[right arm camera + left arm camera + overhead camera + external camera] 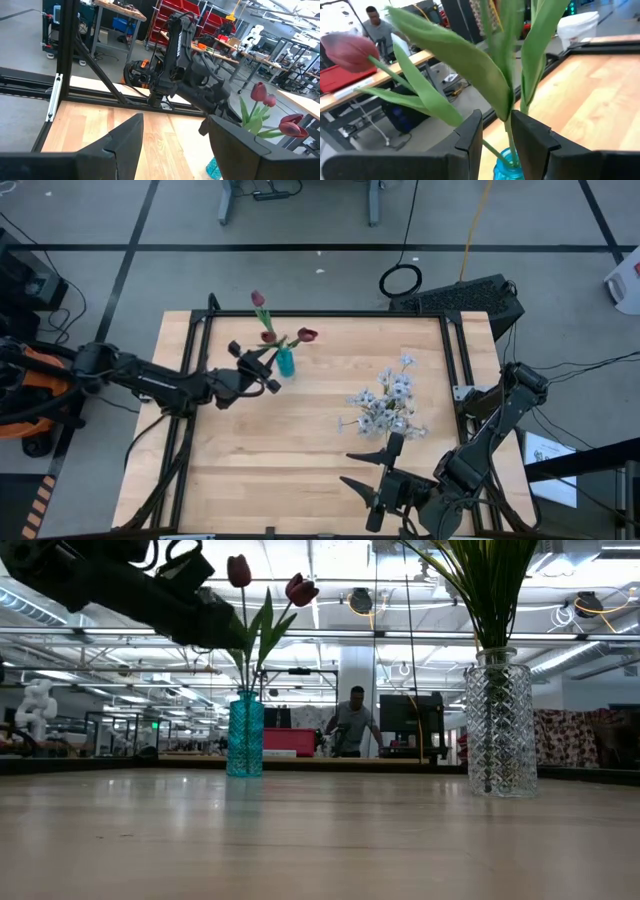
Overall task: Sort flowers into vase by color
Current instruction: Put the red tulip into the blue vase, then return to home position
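A small blue vase [286, 363] [245, 735] stands at the table's far left with dark red tulips [268, 337] [300, 588] upright in it. My left gripper [272, 370] [497, 137] comes in level from the left. It is open, with its fingers on either side of one tulip stem [509, 131] just above the vase mouth [507, 167]. A clear cut-glass vase [498, 725] right of centre holds the white flowers [388, 402]. My right gripper [348, 468] [175, 145] hangs open and empty near the front edge. My left gripper has the tulip stem [510, 142] in the gap between its two fingers, close beside one finger [532, 137]; I cannot tell whether it touches. The fingers come level from the table's left and lie across the upright stem, whose foot is in the vase.
A black metal frame [455, 350] runs along the table's edges. Bare wood [300, 440] lies between the two vases and toward the front left. Beyond the far edge a person [352, 720] stands in the room.
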Robot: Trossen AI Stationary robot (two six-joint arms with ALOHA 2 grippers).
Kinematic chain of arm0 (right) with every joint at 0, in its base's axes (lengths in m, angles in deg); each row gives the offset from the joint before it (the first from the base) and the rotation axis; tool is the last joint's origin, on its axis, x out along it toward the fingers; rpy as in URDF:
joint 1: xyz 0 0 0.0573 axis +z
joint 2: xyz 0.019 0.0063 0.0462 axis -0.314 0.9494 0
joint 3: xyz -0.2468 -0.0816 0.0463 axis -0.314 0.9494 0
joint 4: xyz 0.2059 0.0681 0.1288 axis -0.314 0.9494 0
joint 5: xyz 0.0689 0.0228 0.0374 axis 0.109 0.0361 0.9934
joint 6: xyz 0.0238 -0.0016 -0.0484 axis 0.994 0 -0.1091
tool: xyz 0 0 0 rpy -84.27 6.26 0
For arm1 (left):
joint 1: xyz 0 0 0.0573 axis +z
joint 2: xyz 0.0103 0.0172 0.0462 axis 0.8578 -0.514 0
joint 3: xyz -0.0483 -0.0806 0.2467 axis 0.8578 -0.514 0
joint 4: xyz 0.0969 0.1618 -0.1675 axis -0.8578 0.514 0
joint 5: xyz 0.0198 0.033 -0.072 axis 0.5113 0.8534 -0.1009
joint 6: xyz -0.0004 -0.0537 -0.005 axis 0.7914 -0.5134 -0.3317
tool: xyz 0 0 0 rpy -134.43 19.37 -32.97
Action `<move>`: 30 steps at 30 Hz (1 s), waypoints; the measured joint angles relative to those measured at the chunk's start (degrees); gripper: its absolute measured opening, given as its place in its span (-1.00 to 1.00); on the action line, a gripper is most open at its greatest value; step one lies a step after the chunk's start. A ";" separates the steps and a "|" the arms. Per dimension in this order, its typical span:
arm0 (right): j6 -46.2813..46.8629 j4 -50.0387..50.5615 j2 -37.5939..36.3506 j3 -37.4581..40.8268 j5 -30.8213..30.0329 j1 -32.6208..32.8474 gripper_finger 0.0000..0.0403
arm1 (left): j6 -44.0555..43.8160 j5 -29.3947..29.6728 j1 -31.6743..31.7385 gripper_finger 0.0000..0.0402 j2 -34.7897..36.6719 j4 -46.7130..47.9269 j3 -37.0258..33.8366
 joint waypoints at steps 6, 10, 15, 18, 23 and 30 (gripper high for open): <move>-0.10 0.18 0.00 0.00 -0.01 0.02 0.05 | -0.99 2.46 -4.67 -0.46 3.87 4.28 0.00; -3.22 0.12 -0.06 0.00 -0.69 0.02 0.05 | -5.11 4.00 -8.31 -0.46 7.64 11.20 0.00; -6.21 0.26 -1.96 0.00 -0.63 0.11 0.05 | -10.14 3.98 -13.83 -0.46 11.77 16.26 0.00; -7.57 1.67 -4.31 0.00 -0.37 0.75 0.05 | -10.22 3.05 -17.31 -0.46 13.59 16.46 0.00; -6.56 9.24 -10.93 0.00 1.69 1.60 0.03 | -8.36 0.23 -22.14 -0.46 16.62 16.20 0.00; -2.45 24.97 -20.92 -0.02 10.60 1.53 -0.21 | -3.91 -4.45 -24.94 -0.46 21.50 15.89 0.00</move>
